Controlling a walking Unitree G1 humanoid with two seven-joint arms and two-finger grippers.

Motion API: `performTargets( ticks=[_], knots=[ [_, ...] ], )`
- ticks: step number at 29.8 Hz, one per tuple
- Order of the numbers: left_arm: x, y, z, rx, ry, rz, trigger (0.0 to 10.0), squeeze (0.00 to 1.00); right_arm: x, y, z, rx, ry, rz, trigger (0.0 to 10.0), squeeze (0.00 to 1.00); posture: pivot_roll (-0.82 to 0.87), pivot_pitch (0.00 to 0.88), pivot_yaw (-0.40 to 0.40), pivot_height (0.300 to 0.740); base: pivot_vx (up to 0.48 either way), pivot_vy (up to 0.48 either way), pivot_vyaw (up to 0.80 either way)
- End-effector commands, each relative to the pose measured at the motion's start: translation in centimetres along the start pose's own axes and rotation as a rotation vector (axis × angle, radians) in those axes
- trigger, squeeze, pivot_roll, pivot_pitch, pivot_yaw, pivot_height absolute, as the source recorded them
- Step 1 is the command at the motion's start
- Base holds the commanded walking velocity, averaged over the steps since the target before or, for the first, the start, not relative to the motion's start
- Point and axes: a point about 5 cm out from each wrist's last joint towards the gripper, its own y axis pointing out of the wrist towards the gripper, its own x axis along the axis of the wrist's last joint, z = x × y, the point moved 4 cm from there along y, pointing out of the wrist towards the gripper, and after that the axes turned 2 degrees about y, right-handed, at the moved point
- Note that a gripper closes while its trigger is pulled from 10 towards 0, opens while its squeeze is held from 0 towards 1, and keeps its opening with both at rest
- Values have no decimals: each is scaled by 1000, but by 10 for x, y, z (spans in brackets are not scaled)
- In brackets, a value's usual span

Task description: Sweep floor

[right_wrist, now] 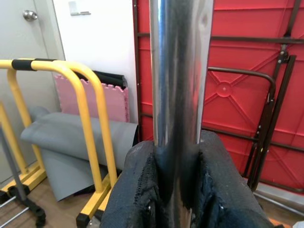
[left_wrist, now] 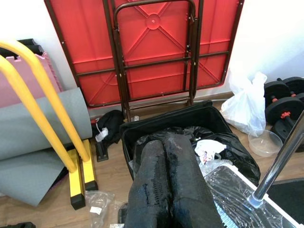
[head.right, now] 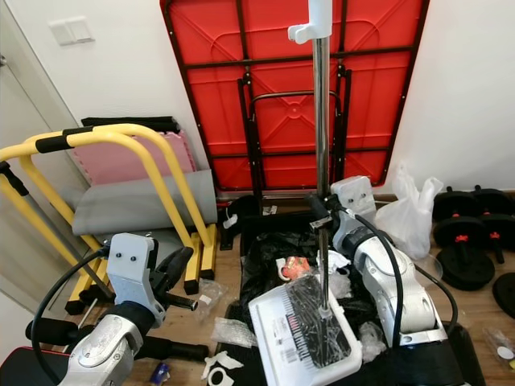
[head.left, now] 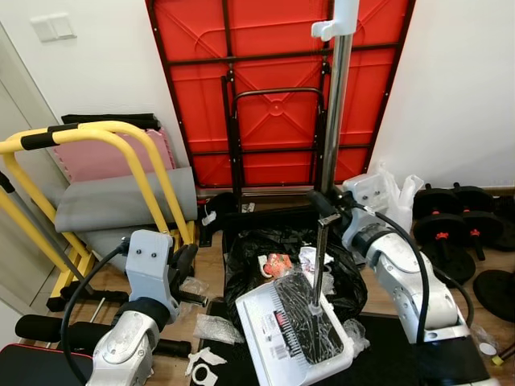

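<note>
Dustpan pole point(head.left: 334, 145) stands upright at centre, fixed to the white dustpan point(head.left: 273, 342) near the robot, beside a black rubbish bag point(head.left: 265, 249). Right gripper point(right_wrist: 175, 190) clamps the pole around its middle; left gripper point(left_wrist: 166, 185), fingers pressed together, hovers left of the dustpan, with the folded red table point(head.left: 273, 80) leaning on the far wall

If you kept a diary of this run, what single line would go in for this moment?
right gripper: shut on dustpan pole | dustpan: upright by black bin bag | left gripper: shut, empty, facing bag | stage: holding dustpan
</note>
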Motion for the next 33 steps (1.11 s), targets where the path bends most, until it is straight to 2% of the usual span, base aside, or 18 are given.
performTargets(
  ticks=[1, 10, 29, 33],
  knots=[
    [-4, 0, 3, 26, 29, 9, 10000, 0, 23, 5, 3, 11, -14, -98, 10000, 0, -111, 0, 8, 740, 0, 0, 0],
    [-4, 0, 0, 2, 41, 4, 10000, 0, 23, 8, 7, 12, -9, -98, 10000, 0, -110, 0, 8, 740, 0, 0, 0],
    [-4, 1, -1, -14, 26, -3, 10000, 0, 21, 10, 6, 0, -3, -93, 10000, 0, -110, 0, 11, 740, 0, -318, 0],
    [-6, 2, 1, 7, 23, 7, 10000, 0, 20, 10, 6, -2, -3, -91, 10000, 0, -110, 0, 11, 740, 0, 0, 0]
  ],
)
